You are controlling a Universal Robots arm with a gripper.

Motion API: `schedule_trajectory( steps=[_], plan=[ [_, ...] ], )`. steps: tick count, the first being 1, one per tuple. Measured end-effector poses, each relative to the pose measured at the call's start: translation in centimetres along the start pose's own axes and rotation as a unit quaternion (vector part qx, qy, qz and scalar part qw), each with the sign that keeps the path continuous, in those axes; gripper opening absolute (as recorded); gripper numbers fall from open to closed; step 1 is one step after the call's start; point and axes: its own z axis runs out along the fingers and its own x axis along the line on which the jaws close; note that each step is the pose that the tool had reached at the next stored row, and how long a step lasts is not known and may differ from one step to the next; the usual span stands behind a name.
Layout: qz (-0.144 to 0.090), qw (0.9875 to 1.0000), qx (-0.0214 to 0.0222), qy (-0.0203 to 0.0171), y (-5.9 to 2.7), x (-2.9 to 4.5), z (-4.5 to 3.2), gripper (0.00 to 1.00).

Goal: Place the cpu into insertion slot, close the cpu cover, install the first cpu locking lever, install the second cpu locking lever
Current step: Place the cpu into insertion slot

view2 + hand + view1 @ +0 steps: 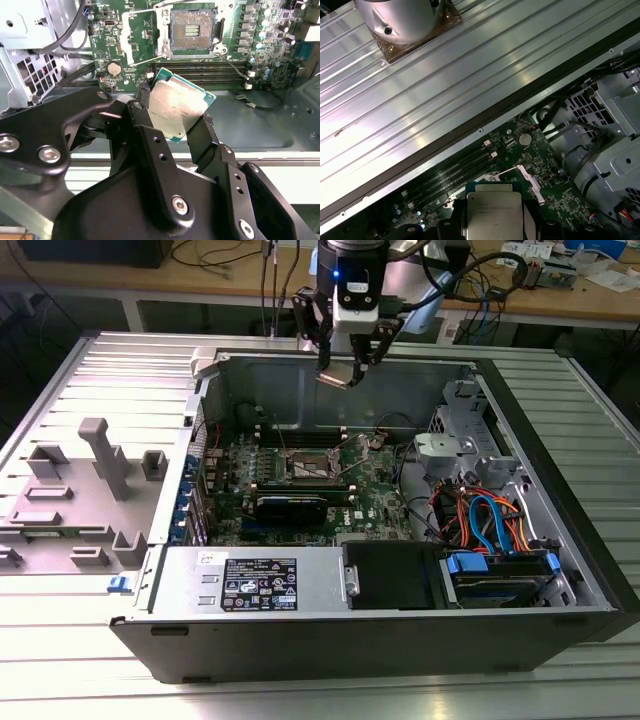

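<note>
cpu [494, 212] edges behind gripper [495, 224], bottom cropped

I can read nothing: the print on the power supply label [258, 585], well apart from the fingers [204, 135], and the faint marks on the cpu [176, 109] clamped between them are illegible.

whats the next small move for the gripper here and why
Probably carry the cpu down toward the insertion slot, squaring it up on the way. The gripper is shut on the cpu well above the board, and the slot lies uncovered and empty, its dark centre showing.
</note>
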Motion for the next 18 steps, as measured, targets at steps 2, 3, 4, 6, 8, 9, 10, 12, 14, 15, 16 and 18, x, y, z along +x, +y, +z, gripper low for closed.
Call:
schedule_trajectory(
  steps=[2, 3, 4, 6, 8, 9, 10, 12, 14, 15, 16, 18],
  plan=[
    [0.01, 1.0, 0.0001, -0.0005, -0.01, 0.0, 0.1, 0.54],
    [0.013, 0.9999, 0.0001, -0.0008, -0.01, 0.0, 0.14, 0.54],
    [0.017, 0.9999, 0.0002, -0.001, -0.02, 0.0, 0.2, 0.54],
    [0.023, 0.9997, 0.0001, -0.0015, -0.06, -0.02, 0.32, 0.54],
    [0.025, 0.9997, 0.0002, -0.0018, -0.16, -0.08, 0.4, 0.54],
    [0.027, 0.9996, 0.0001, -0.0019, -0.22, -0.12, 0.45, 0.54],
    [0.028, 0.9996, 0.0002, -0.0021, -0.27, -0.14, 0.5, 0.54],
    [0.034, 0.9994, 0.0005, -0.0027, -0.27, -0.15, 0.59, 0.54],
    [0.043, 0.9991, 0.0008, -0.0037, -0.29, -0.16, 0.72, 0.54],
    [0.05, 0.9987, 0.001, -0.0045, -0.29, -0.16, 0.81, 0.54],
    [0.056, 0.9984, 0.0011, -0.0052, -0.3, -0.16, 0.87, 0.54],
    [0.07, 0.9976, 0.0009, -0.0063, -0.31, -0.16, 1.0, 0.54]
  ],
)
